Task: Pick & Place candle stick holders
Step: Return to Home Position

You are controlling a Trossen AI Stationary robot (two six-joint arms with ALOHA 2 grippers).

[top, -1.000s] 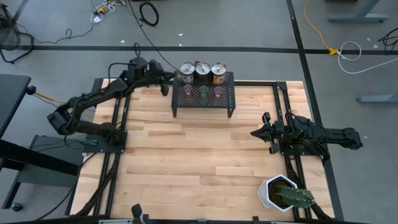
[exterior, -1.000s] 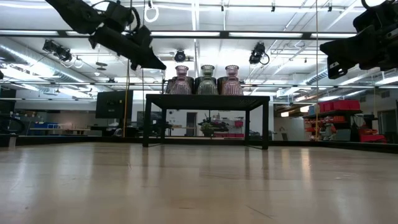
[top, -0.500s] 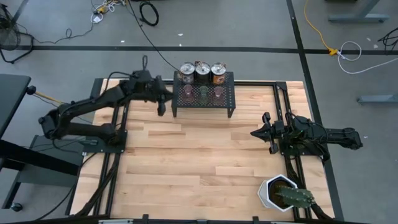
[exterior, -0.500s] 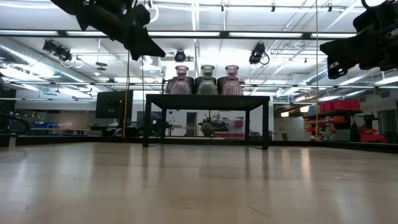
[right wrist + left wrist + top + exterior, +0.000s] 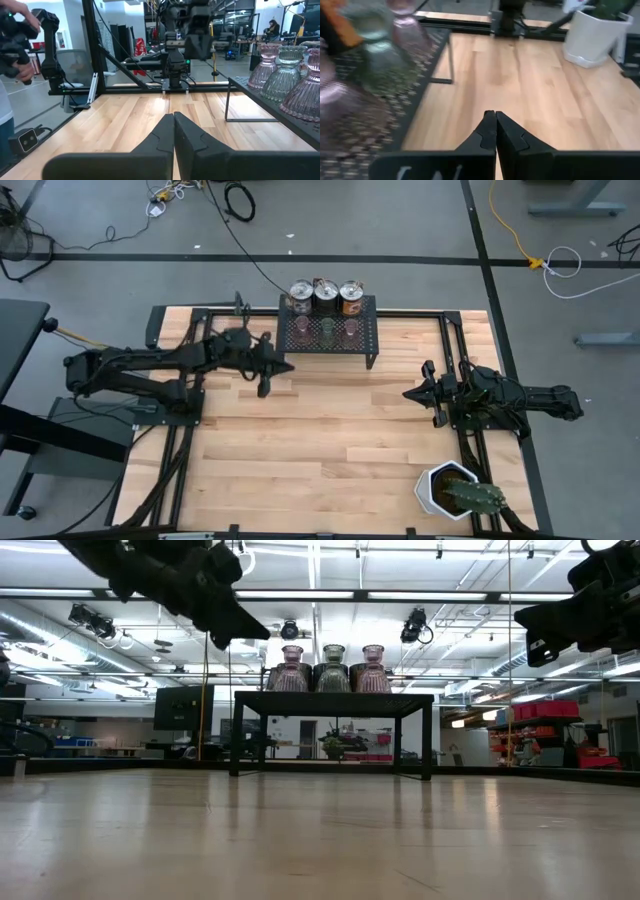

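Note:
Three silver-topped cans stand in a row at the far edge of the black mesh rack (image 5: 370,345). In front of them stand three glass candle stick holders, pink (image 5: 303,328), olive-green (image 5: 327,328) and pink (image 5: 351,328). In the low view the holders (image 5: 333,668) show in a row on the rack top. My left gripper (image 5: 288,367) is shut and empty, just off the rack's near left corner and raised above the table (image 5: 240,632). My right gripper (image 5: 408,394) is shut and empty, waiting at the table's right.
A white hexagonal pot with a cactus (image 5: 455,492) stands at the near right corner. Bare wooden table top (image 5: 320,440) lies between the arms and in front of the rack. A person (image 5: 12,35) shows beyond the table's left side in the right wrist view.
My left gripper has drawn back from beside the rack's far left corner toward the table's near edge. It now sits off the rack's near left corner, pointing toward the table's right. The holders and my right arm have stayed still.

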